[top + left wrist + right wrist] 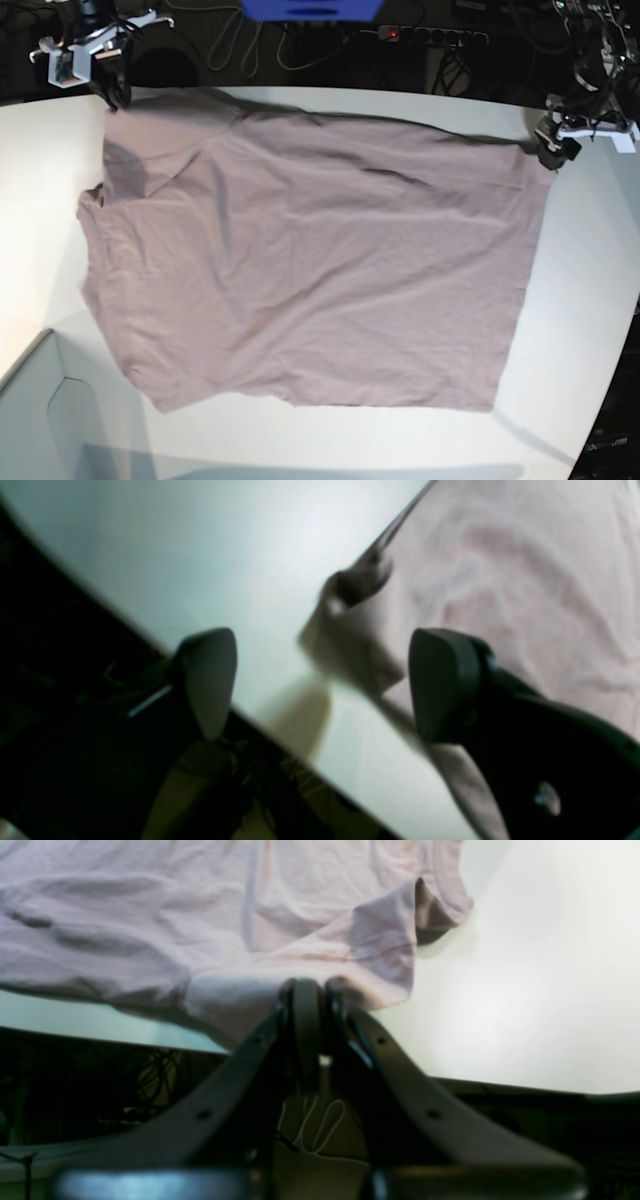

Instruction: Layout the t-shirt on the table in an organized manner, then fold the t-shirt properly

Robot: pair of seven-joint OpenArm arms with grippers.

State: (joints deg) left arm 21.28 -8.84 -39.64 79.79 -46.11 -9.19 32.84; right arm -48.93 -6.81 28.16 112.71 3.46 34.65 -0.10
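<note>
From wrist views: right gripper (308, 990) clamps t-shirt (310, 260) hem; left gripper (320, 680) spread, released.

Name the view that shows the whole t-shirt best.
Base view: the t-shirt lies spread on the table, all edges visible. The right wrist view shows only one pinched corner; the left wrist view shows a blurred edge.

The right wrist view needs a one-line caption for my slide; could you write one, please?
Right gripper shut on the pink t-shirt's edge near the white table's rim.
</note>
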